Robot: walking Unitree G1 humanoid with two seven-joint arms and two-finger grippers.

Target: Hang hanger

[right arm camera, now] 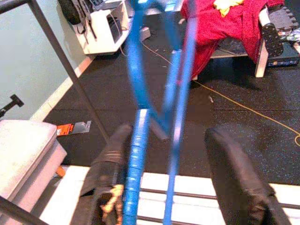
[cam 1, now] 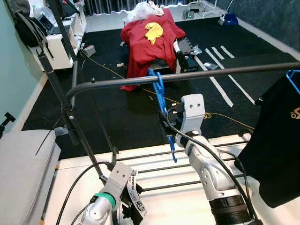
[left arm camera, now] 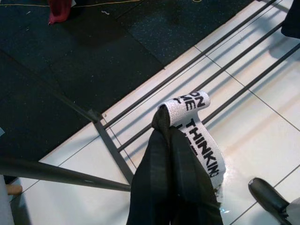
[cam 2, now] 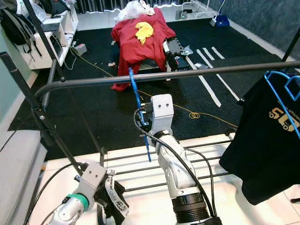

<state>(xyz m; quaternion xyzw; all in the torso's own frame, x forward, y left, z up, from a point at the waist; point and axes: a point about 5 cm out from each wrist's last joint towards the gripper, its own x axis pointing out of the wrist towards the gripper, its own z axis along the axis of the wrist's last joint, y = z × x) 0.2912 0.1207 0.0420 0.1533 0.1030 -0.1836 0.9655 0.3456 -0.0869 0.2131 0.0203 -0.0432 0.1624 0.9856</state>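
Note:
A blue hanger (cam 1: 160, 93) hangs by its hook from the dark top rail (cam 1: 215, 71) of a clothes rack, its body pointing down. My right gripper (cam 1: 168, 125) is raised around the hanger's lower part. In the right wrist view this gripper (right arm camera: 171, 180) is open, with the hanger's blue bars (right arm camera: 137, 140) between the fingers and close against one of them. My left gripper (left arm camera: 164, 129) is low over the white floor, shut on a white printed band (left arm camera: 199, 140).
A black T-shirt (cam 1: 276, 140) on another blue hanger (cam 1: 293, 78) hangs at the rail's right end. Low rack bars (cam 1: 187, 151) cross the white floor. A red-draped bench (cam 1: 147, 44) stands behind, a grey cushion (cam 1: 23, 164) at left, a white shelf (cam 1: 58, 44) far left.

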